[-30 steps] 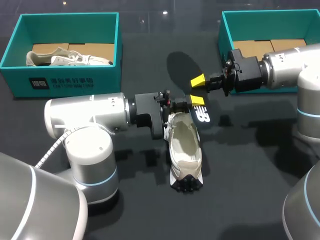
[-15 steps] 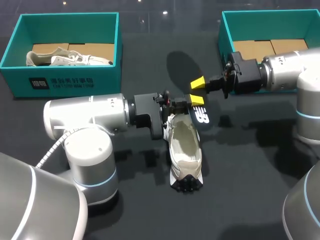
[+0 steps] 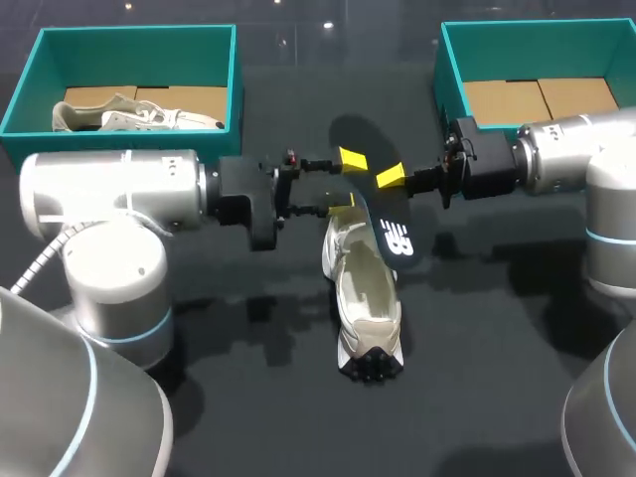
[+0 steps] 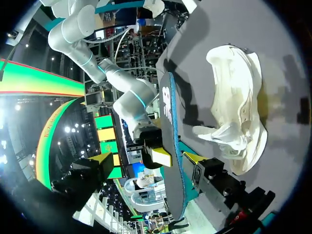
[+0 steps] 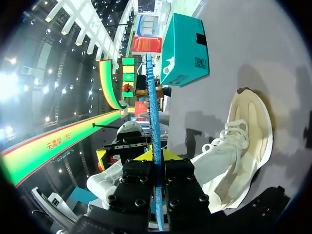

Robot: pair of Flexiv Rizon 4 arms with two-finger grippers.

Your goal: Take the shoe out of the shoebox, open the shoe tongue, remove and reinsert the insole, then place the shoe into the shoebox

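1. Gaping wide near the centre of the table (image 3: 278, 417), the left gripper (image 3: 348, 181) holds nothing.
2. The pale shoe (image 3: 366, 298) lies on the table at that gripper's six o'clock, already unboxed, tongue pulled open.
3. The dark, blue-edged insole (image 3: 396, 238) is out, pinched by the right gripper (image 3: 390, 179).
4. Reinserting and boxing, with a shoebox (image 3: 447, 70) at the table's two o'clock, seemingly remain.

Shoe (image 3: 366, 298) and raised insole (image 3: 386, 221) block mid-table; bare table (image 3: 497, 328) flanks the shoe; left box (image 3: 119, 167) and right box (image 3: 449, 84) close the far corners.
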